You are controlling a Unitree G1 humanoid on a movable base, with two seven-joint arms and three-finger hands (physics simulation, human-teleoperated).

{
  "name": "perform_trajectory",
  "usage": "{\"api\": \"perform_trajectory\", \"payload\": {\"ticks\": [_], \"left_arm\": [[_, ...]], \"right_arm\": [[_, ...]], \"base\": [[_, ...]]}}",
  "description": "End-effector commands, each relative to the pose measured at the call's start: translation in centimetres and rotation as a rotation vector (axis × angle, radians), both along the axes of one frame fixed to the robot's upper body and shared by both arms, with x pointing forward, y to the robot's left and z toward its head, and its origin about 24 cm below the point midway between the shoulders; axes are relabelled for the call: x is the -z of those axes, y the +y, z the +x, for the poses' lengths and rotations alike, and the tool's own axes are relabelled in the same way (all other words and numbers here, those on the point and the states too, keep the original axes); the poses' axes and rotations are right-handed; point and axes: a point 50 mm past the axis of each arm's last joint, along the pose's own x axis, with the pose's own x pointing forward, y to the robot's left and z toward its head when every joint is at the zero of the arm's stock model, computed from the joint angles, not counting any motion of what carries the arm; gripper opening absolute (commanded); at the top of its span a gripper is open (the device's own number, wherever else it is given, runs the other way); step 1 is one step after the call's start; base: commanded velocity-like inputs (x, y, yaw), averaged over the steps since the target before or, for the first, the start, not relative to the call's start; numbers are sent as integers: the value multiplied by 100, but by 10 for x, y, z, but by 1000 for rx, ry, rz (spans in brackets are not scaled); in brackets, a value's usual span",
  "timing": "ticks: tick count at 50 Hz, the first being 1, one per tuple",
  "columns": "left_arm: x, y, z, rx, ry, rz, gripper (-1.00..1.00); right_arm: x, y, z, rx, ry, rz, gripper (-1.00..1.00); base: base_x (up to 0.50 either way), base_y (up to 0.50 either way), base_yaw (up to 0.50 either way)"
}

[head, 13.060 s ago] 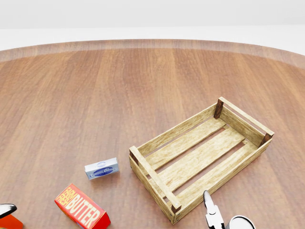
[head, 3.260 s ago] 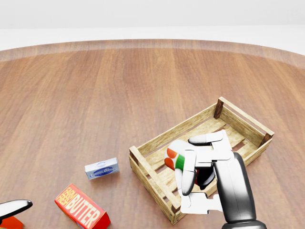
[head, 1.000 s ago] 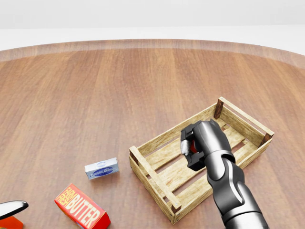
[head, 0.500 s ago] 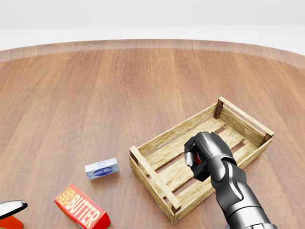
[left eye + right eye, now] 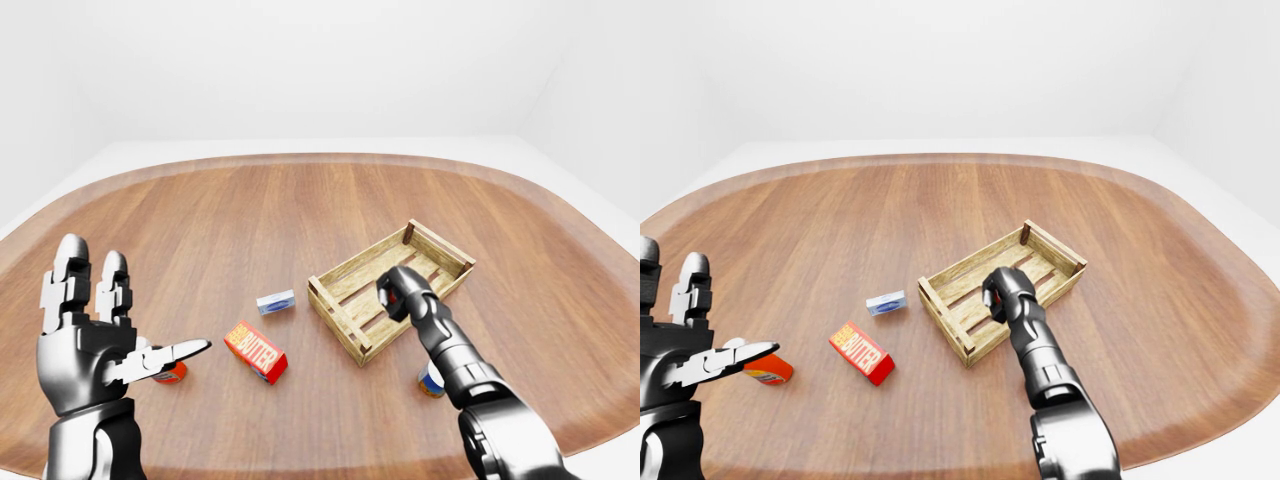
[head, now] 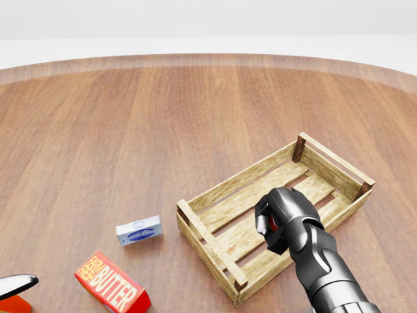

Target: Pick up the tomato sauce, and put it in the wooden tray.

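Observation:
The wooden tray (image 6: 238,178) lies on the round wooden table (image 6: 163,111), at the lower right of the head view. My right hand (image 6: 268,225) hangs over the tray's middle slats, fingers curled shut round the tomato sauce can (image 6: 273,225). Only a sliver of the can's red label shows between the fingers. My left hand (image 5: 112,335) is raised at the left of the left-eye view, fingers spread open and holding nothing, well away from the tray.
A red butter box (image 6: 112,283) and a small blue-white box (image 6: 139,230) lie left of the tray. An orange-red item (image 5: 768,370) sits near my left hand. A small can (image 5: 431,380) stands on the table below the tray in the left-eye view.
My right hand, still closed on the can, has slid down and slightly right in the head view, over the tray's slats. The other things have not moved.

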Motion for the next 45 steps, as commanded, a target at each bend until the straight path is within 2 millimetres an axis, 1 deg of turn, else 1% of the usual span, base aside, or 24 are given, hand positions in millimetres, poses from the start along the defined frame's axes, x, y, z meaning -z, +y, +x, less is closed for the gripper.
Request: {"api": "perform_trajectory", "payload": {"ticks": [1, 17, 29, 33, 34, 35, 45], "left_arm": [[0, 0, 0, 0, 1, 0, 95], [0, 0, 0, 1, 1, 1, 95], [0, 0, 1, 0, 0, 1, 95], [0, 0, 0, 1, -1, 2, 95], [-1, 0, 0, 0, -2, 2, 95], [-1, 0, 0, 0, -2, 2, 95], [0, -1, 0, 2, 3, 3, 95]], "right_arm": [[2, -1, 1, 13, -2, -22, -100], [2, 1, 1, 0, 3, -33, -100], [0, 10, 5, -33, 6, -55, -100], [0, 10, 5, -24, 5, -53, -100], [0, 10, 5, -23, 5, -51, -8], [1, 10, 5, -24, 10, -48, 100], [-2, 7, 5, -15, -3, -40, 100]], "base": [[0, 0, 0], [0, 0, 0], [0, 0, 0], [0, 0, 0], [0, 0, 0], [0, 0, 0], [0, 0, 0]]}}
